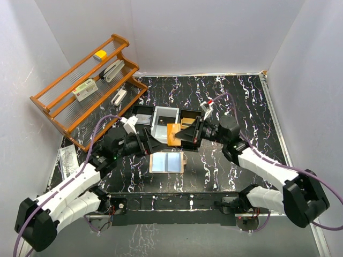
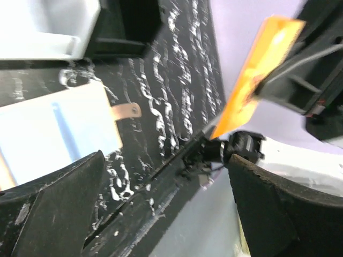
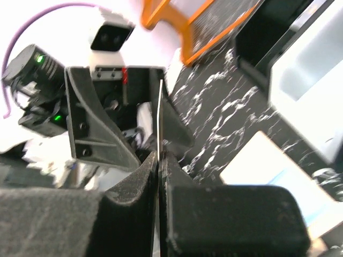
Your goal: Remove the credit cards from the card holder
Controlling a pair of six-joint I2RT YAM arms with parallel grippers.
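Note:
An orange-brown credit card (image 1: pixel 173 134) hangs in the air between the two arms, above the table. My right gripper (image 1: pixel 185 135) is shut on its right edge. In the right wrist view the card (image 3: pixel 159 115) shows edge-on, pinched between the shut jaws of that gripper (image 3: pixel 161 155). My left gripper (image 1: pixel 158 143) stands wide open just left of the card and is not touching it. In the left wrist view the card (image 2: pixel 257 69) sits above the open left gripper (image 2: pixel 166 160). The card holder (image 1: pixel 167 161) lies spread open on the table below, its snap tab (image 2: pixel 126 111) pointing right.
A black-and-grey three-compartment tray (image 1: pixel 161 115) sits just behind the grippers. An orange wire rack (image 1: pixel 59 104) with small items stands at the back left. A clear plastic bag (image 1: pixel 68 158) lies near the left wall. White walls close in three sides.

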